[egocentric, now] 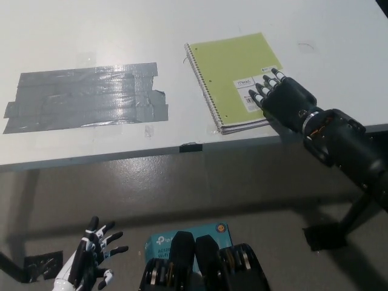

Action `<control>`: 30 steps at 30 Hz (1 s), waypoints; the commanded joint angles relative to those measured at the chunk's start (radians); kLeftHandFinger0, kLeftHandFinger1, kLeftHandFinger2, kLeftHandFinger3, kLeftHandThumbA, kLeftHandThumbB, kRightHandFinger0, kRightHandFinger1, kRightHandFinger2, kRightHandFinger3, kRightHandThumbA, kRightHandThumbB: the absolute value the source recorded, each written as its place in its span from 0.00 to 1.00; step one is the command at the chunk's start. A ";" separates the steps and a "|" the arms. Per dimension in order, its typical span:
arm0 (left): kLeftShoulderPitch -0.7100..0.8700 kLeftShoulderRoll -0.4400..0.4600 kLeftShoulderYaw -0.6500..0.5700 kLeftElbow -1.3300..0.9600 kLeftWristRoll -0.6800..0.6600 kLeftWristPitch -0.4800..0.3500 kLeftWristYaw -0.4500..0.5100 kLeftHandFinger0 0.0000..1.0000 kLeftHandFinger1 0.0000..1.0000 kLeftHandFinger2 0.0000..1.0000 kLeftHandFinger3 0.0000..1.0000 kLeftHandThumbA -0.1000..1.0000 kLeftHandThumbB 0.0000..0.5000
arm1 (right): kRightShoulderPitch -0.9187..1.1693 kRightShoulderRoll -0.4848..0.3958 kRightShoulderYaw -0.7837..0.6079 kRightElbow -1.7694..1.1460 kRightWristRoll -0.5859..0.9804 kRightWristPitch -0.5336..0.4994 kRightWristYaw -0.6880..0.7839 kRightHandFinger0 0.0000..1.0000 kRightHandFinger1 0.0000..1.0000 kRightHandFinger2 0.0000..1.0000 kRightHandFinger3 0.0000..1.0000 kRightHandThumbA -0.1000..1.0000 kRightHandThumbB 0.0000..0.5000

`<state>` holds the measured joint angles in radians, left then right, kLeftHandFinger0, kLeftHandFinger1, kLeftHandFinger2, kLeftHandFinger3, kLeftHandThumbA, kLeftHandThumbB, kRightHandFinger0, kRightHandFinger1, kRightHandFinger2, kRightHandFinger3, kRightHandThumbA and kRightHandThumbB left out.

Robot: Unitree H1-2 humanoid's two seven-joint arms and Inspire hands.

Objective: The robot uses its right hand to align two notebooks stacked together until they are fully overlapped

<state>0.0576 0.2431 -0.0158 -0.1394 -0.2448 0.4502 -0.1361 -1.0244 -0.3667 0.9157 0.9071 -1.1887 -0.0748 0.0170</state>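
A lime-green spiral notebook [232, 71] lies on the white table [182, 30], with a second notebook under it showing only as page edges along its near side. The spiral runs down its left edge. My black right hand [282, 100] rests flat on the stack's near right corner, fingertips [262, 91] spread over the white label. My white left hand [91, 257] hangs low at the bottom left, below the table, fingers apart and holding nothing.
A wide patch of grey duct tape [85, 97] is stuck on the table to the left. The table's front edge [182, 151] runs just below the notebooks. A teal box [159, 242] lies on the floor.
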 commanded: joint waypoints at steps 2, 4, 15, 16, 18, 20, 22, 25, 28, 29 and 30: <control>0.008 0.004 0.002 -0.028 0.002 -0.023 -0.028 0.79 0.80 0.92 1.00 1.00 1.00 | -0.021 -0.038 -0.012 -0.017 0.009 -0.007 0.089 1.00 1.00 1.00 1.00 1.00 0.75; 0.007 0.005 0.003 -0.025 -0.001 -0.022 -0.030 0.79 0.81 0.91 1.00 1.00 1.00 | -0.034 -0.051 -0.024 -0.032 0.019 -0.008 0.130 1.00 1.00 1.00 1.00 1.00 0.71; 0.023 0.002 0.007 -0.027 0.006 -0.028 -0.022 0.83 0.83 0.88 1.00 1.00 1.00 | -0.145 -0.052 -0.095 -0.080 0.055 -0.048 0.204 1.00 1.00 1.00 1.00 1.00 0.51; 0.025 0.001 0.008 -0.025 0.006 -0.031 -0.022 0.83 0.84 0.88 1.00 1.00 1.00 | -0.150 -0.048 -0.099 -0.079 0.054 -0.050 0.188 1.00 1.00 1.00 1.00 1.00 0.54; 0.029 0.000 0.009 -0.021 0.006 -0.034 -0.021 0.82 0.83 0.88 1.00 1.00 1.00 | -0.169 -0.036 -0.111 -0.069 0.065 -0.058 0.187 1.00 1.00 1.00 1.00 1.00 0.55; 0.034 0.002 0.012 -0.020 0.005 -0.038 -0.022 0.77 0.83 0.92 1.00 1.00 1.00 | -0.197 -0.023 -0.110 -0.059 0.049 -0.052 0.156 1.00 1.00 1.00 1.00 1.00 0.61; 0.040 0.003 0.015 -0.019 0.000 -0.036 -0.024 0.78 0.85 0.94 1.00 1.00 1.00 | -0.223 -0.011 -0.122 -0.064 0.061 -0.045 0.194 1.00 1.00 1.00 1.00 1.00 0.58; 0.047 0.000 0.018 -0.023 0.004 -0.023 -0.016 0.81 0.85 0.95 1.00 1.00 1.00 | -0.254 -0.006 -0.178 -0.078 0.101 -0.058 0.169 1.00 1.00 1.00 1.00 1.00 0.58; 0.051 0.000 0.015 -0.015 0.004 -0.027 -0.021 0.85 0.85 0.96 1.00 1.00 1.00 | -0.269 -0.014 -0.194 -0.092 0.098 -0.064 0.157 1.00 1.00 1.00 1.00 1.00 0.54; 0.053 0.000 0.016 -0.009 0.000 -0.034 -0.026 0.85 0.84 0.96 1.00 1.00 1.00 | -0.272 -0.013 -0.198 -0.094 0.098 -0.063 0.162 1.00 1.00 1.00 1.00 1.00 0.54; 0.060 0.001 0.015 -0.007 0.004 -0.051 -0.029 0.86 0.82 0.93 1.00 1.00 1.00 | -0.285 -0.019 -0.206 -0.102 0.101 -0.060 0.179 1.00 1.00 1.00 1.00 1.00 0.56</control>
<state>0.0963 0.2426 -0.0053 -0.1384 -0.2438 0.4442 -0.1360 -1.2233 -0.3652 0.7440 0.8415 -1.1197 -0.1240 0.1904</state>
